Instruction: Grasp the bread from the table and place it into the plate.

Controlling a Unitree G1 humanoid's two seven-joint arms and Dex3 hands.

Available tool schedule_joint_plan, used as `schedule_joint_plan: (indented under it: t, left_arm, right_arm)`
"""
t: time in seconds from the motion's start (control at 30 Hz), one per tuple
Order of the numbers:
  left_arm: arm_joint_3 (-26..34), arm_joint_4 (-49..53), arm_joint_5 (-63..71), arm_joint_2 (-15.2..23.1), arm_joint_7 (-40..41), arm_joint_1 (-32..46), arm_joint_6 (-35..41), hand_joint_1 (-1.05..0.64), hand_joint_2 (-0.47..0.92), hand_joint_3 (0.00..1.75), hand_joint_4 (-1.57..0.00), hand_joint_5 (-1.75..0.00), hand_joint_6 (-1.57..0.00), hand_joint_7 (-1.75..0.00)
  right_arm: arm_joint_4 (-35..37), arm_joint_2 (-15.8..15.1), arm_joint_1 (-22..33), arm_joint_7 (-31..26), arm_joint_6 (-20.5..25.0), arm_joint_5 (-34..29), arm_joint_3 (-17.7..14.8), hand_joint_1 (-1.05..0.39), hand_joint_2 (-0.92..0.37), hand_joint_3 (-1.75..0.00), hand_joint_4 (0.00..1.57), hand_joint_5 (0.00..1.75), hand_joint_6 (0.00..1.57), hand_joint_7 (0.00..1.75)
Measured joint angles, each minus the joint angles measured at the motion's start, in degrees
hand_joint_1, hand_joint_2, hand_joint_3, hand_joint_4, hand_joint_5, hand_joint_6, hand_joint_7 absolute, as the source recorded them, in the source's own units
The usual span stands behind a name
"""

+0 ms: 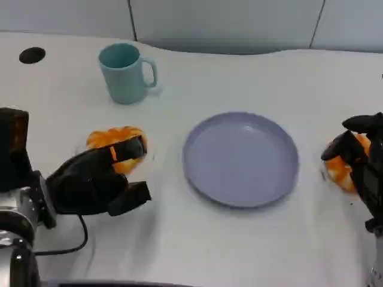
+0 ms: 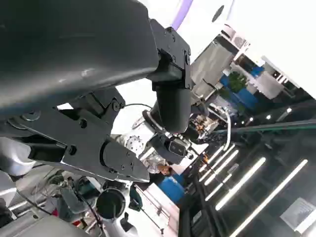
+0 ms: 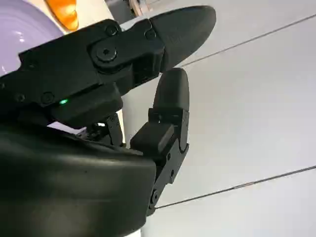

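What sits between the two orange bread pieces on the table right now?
In the head view, the lavender plate, holding nothing, lies between the left bread under the left hand and the right bread by the right hand.

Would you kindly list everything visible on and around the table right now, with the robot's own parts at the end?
Bread: two orange pieces. One lies left of the plate, partly under the left hand's fingers; the other lies right of the plate, beside the right hand.
Plate: one, lavender, mid-table, nothing in it.
Mug: one, teal, upright, behind the left bread, handle towards the right.
Hole: one, black, round, in the tabletop's far left corner.
Table: one, white.
Cable: one, black, near the left forearm.
Left hand: black, over the left bread; whether it grips is unclear.
Right hand: black, at the right edge, near the right bread.
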Motion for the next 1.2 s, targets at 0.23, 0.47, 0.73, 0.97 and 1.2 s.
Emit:
schedule_joint_plan:
  t: [0.23, 0.47, 0.73, 0.97, 1.2]
  left_arm:
    - [0.0, 0.0, 0.0, 0.0, 0.0, 0.0, 0.2, -0.02, 0.72, 0.0, -1.01, -1.75, -0.71, -1.75]
    - [0.0, 0.0, 0.0, 0.0, 0.0, 0.0, 0.1, -0.02, 0.73, 0.01, -1.02, -1.75, -0.71, -1.75]
    - [0.0, 0.0, 0.0, 0.0, 0.0, 0.0, 1.0, -0.02, 0.73, 0.01, -1.0, -1.75, -0.69, -1.74]
    - [0.0, 0.0, 0.0, 0.0, 0.0, 0.0, 0.9, -0.04, 0.74, 0.01, -0.97, -1.75, -0.71, -1.67]
    - [-0.3, 0.0, 0.0, 0.0, 0.0, 0.0, 0.2, -0.05, 0.74, 0.01, -0.99, -1.75, -0.71, -1.65]
  right_arm:
    - [0.0, 0.0, 0.0, 0.0, 0.0, 0.0, 0.0, -0.52, -0.92, -0.01, 0.62, 1.75, 0.74, 1.02]
    - [0.0, 0.0, 0.0, 0.0, 0.0, 0.0, 0.0, -0.52, -0.92, -0.02, 0.62, 1.75, 0.74, 1.03]
    - [0.0, 0.0, 0.0, 0.1, 0.2, 0.1, 0.0, -0.52, -0.92, -0.02, 0.61, 1.75, 0.73, 1.03]
    - [0.0, 0.0, 0.0, 0.1, 0.2, 0.0, 0.0, -0.52, -0.92, -0.02, 0.61, 1.75, 0.72, 1.04]
    - [0.0, 0.0, 0.0, 0.1, 0.2, 0.0, 0.0, -0.53, -0.92, -0.02, 0.61, 1.75, 0.73, 1.05]
